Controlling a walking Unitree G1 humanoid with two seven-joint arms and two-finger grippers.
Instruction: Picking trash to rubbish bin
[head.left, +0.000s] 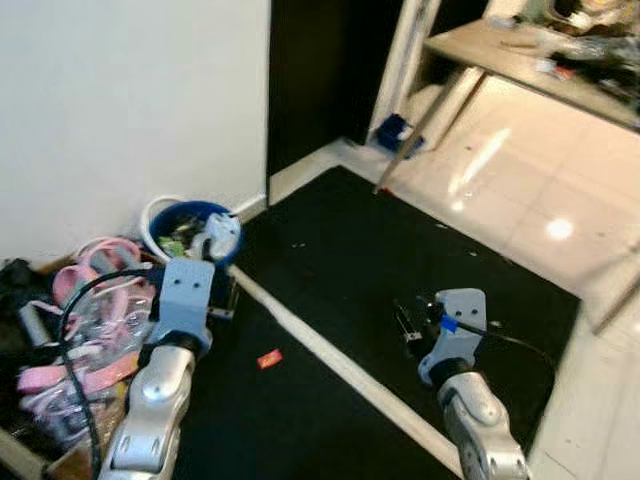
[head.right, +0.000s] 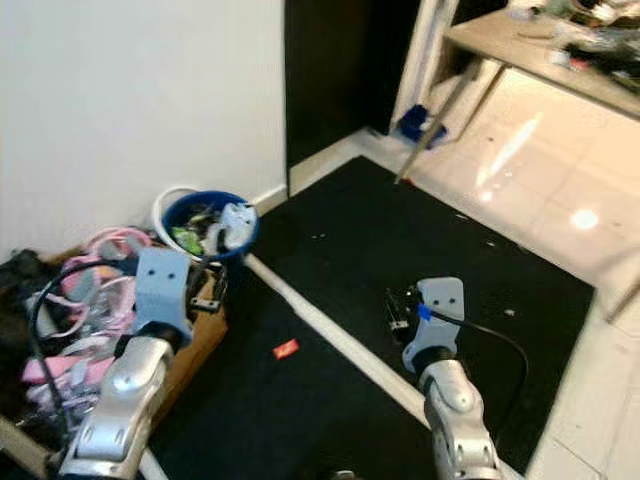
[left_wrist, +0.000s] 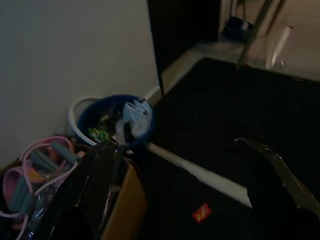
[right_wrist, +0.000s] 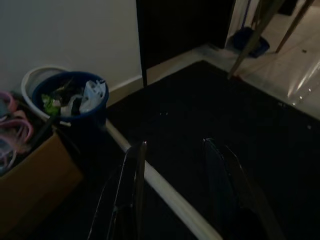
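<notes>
One black mat (head.left: 400, 270) | tiled floor (head.left: 540, 190) | white wall (head.left: 120, 100)

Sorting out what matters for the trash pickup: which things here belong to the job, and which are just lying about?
Job:
blue rubbish bin with trash inside
red scrap on the black mat
left gripper, open

Lying about:
cardboard box
pink hangers
table

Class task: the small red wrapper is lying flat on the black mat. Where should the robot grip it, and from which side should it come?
Come from straight above: the small red wrapper lies flat on the black mat. Pinch across its narrow width with the left end effector, probably the nearer one, fingers open.
</notes>
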